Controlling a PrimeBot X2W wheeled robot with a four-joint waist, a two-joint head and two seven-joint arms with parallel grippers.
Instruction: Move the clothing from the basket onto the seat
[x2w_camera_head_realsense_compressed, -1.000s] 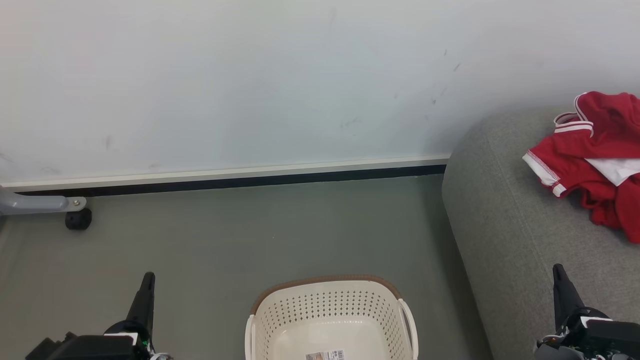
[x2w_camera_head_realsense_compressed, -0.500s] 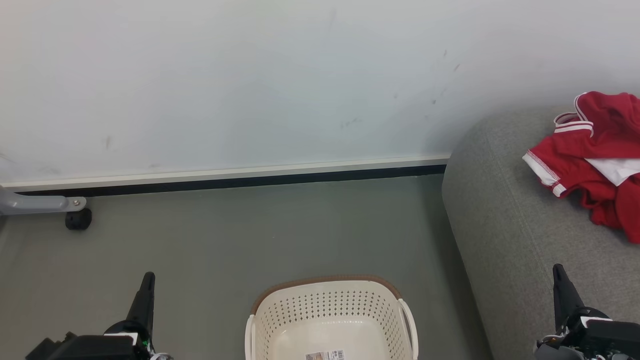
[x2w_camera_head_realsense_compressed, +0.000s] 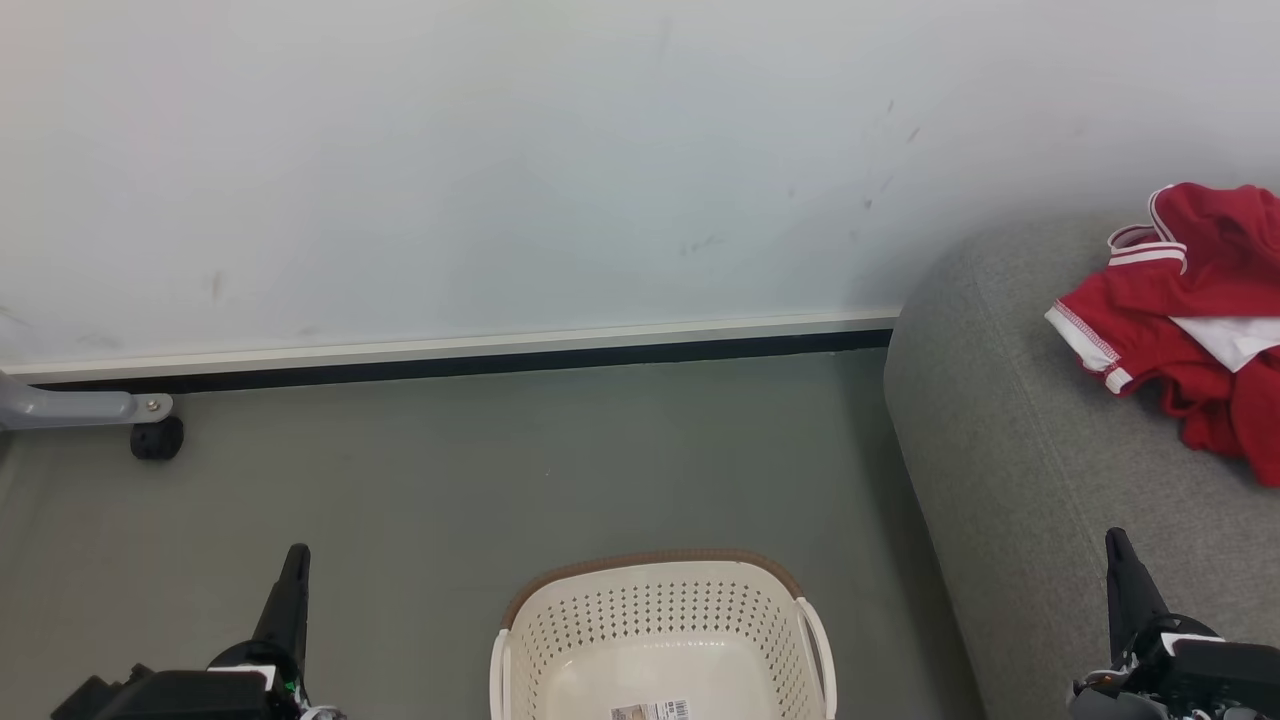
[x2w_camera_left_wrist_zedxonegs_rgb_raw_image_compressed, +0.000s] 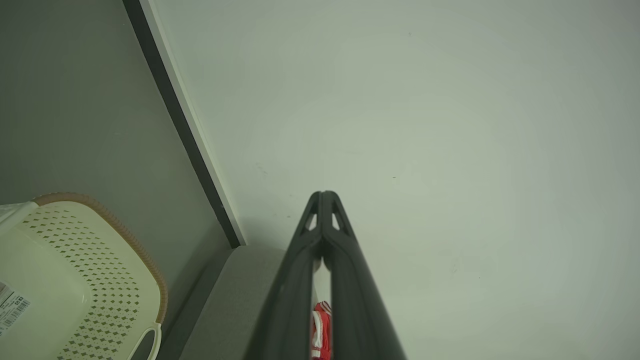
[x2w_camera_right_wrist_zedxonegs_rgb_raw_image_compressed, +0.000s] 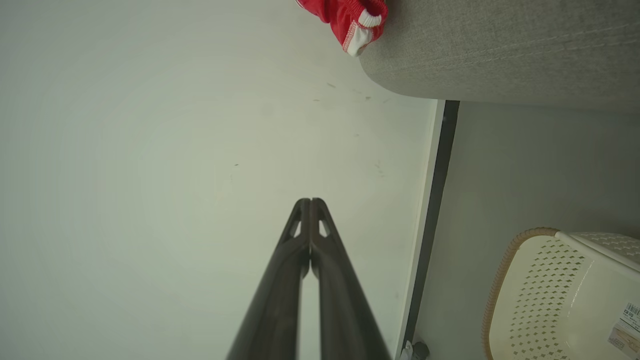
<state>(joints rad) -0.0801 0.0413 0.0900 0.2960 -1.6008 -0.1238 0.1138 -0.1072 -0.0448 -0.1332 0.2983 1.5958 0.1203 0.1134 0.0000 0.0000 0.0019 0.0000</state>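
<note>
**Head view, with both wrist views.** The clothing (x2w_camera_head_realsense_compressed: 1190, 320) is shown as a crumpled red heap lying on the seat (x2w_camera_head_realsense_compressed: 1010, 470), at the view's right edge, by which its full extent is cut off. From the right claw (x2w_camera_head_realsense_compressed: 1118, 548) the heap lies forward and slightly to the right, well apart. From the left claw (x2w_camera_head_realsense_compressed: 296, 556) it lies far across to the right, beyond the basket (x2w_camera_head_realsense_compressed: 655, 604). The right arm is therefore judged the nearer.

The long axis of the visible heap is taken to run from the wall (x2w_camera_head_realsense_compressed: 500, 150) end towards the robot, roughly along the line of the right claw's fingers. A white-hemmed opening is pointed left, towards the seat's rounded end.

The basket is set on the floor (x2w_camera_head_realsense_compressed: 450, 470) between the two claws, near the seat's side. Its long axis cannot be told, as its near part is cut off. Its visible bottom is bare but for a barcode sticker (x2w_camera_head_realsense_compressed: 650, 711).

Both claws are seen closed, finger against finger, with nothing gripped. The transfer is judged not yet done, and a reach appears to be called for.
</note>
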